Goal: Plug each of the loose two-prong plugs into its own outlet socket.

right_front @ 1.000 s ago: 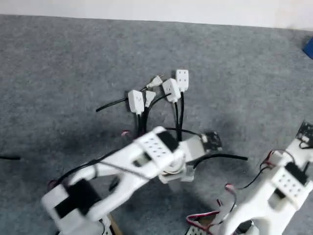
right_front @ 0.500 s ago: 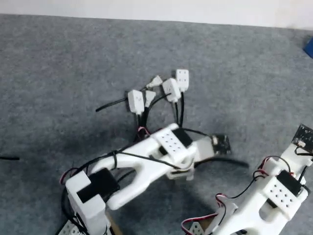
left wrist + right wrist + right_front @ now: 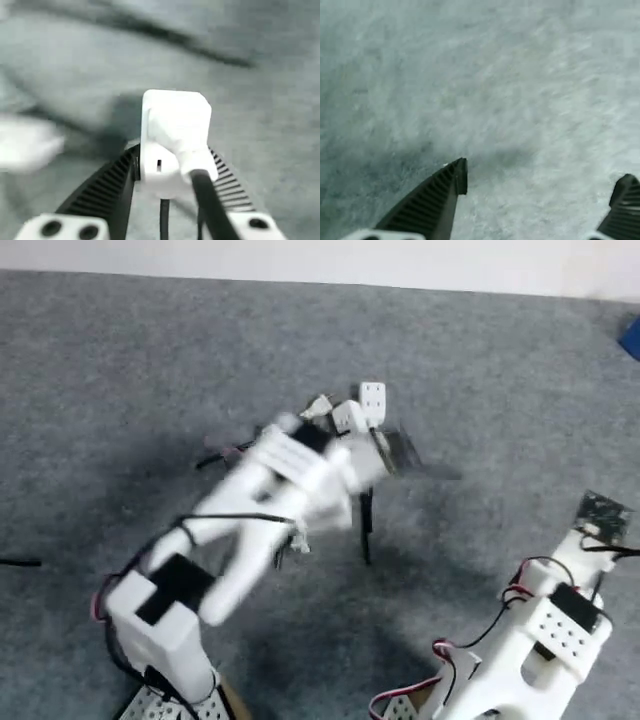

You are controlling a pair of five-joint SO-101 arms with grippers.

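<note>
My left gripper (image 3: 172, 161) is shut on a white outlet block (image 3: 175, 131) with a black cord (image 3: 207, 200) running back from it. In the high view the left arm (image 3: 290, 480) stretches, blurred, across the cluster of cords at the table's middle. Beyond it lie two white outlet sockets (image 3: 372, 397) (image 3: 349, 417) and a small loose two-prong plug (image 3: 319, 405). My right gripper (image 3: 540, 185) hangs open over bare grey carpet, holding nothing. The right arm (image 3: 560, 625) stands at the near right, well apart from the outlets.
Grey carpet (image 3: 120, 370) covers the table, with open room to the left and far right. A black cord (image 3: 366, 525) trails toward the near side below the left arm. A blue object (image 3: 632, 338) sits at the right edge.
The left arm has swung away from the near middle toward the far side, over the outlet cluster, and closed on a corded block. The right arm has shifted slightly left.
</note>
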